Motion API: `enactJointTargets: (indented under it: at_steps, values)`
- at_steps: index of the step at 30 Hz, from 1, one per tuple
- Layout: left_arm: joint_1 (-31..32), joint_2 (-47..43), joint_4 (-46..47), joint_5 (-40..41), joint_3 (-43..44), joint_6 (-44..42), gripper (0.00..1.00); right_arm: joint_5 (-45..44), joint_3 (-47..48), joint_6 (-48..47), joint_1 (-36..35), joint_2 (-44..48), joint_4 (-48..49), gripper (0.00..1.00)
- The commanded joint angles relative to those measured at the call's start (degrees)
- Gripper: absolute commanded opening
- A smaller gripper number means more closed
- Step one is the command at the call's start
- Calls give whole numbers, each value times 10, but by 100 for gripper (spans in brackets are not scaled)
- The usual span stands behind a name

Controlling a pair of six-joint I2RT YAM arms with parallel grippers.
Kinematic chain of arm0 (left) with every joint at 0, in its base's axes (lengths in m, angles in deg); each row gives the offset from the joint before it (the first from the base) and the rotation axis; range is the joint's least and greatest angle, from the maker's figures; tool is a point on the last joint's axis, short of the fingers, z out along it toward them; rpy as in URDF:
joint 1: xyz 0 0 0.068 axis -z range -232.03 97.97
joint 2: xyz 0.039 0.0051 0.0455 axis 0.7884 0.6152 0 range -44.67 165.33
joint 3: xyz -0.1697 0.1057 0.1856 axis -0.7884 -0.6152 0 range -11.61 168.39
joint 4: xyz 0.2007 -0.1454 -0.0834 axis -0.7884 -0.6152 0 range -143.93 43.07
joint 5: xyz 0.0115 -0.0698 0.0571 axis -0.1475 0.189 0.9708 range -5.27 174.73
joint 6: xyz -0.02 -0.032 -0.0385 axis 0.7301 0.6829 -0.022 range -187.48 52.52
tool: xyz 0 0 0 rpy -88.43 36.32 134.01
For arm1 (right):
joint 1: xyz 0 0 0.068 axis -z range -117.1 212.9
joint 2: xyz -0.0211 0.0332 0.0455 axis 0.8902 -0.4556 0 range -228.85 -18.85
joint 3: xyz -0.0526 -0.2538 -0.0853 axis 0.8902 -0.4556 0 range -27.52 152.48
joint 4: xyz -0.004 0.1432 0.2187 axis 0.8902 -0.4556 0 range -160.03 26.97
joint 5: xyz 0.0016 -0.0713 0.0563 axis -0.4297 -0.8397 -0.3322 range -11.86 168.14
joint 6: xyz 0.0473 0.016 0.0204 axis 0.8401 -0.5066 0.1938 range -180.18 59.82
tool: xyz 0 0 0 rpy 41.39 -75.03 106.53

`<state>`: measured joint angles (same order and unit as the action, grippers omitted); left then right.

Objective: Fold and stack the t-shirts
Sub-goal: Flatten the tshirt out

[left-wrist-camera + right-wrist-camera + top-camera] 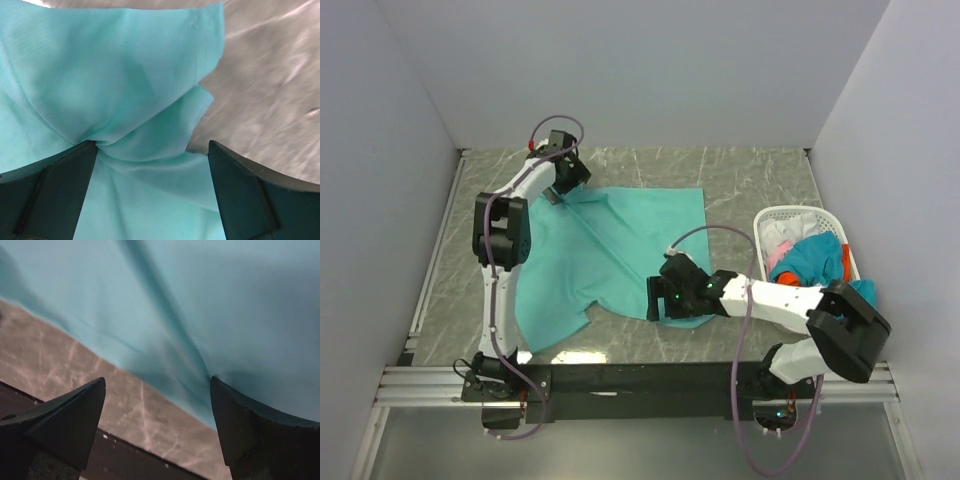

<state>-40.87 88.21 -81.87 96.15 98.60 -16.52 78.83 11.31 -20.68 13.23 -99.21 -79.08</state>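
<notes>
The teal-green t-shirt (620,235) lies spread on the marble table, with a straight ridge running diagonally across it. My left gripper (556,193) is at the shirt's far left corner; in the left wrist view (152,147) its jaws stand wide apart over bunched cloth (125,75), and the left fingertip (75,170) presses into a crease. My right gripper (656,300) is at the shirt's near right edge; in the right wrist view (157,382) its jaws are wide apart, the right fingertip (235,410) touches the cloth (225,305) and bare table shows between them.
A white lattice basket (782,214) stands at the right and holds pale pink (779,256), blue-teal (816,258) and orange-red (844,258) shirts. The black front rail (640,378) runs along the near table edge. Grey walls enclose the table.
</notes>
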Motion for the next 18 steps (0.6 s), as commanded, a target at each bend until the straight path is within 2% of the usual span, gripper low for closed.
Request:
enactJointTargets:
  at_steps: [1,4,7,12,18]
  values:
    - [-22,37,-4,-32,97,-42,100,-24,-10,58,-5,36,-93,91]
    - [-37,35,-2,-60,130,-48,99,-96,35,49,-2,62,-144,94]
    - [-39,-18,31,-69,91,-66,99,-126,77,24,23,78,-177,96]
    - [-39,-136,65,-65,5,-95,99,-99,120,-20,82,99,-167,96]
    - [-39,-215,18,-30,-72,-101,99,-48,172,-62,167,84,-146,96]
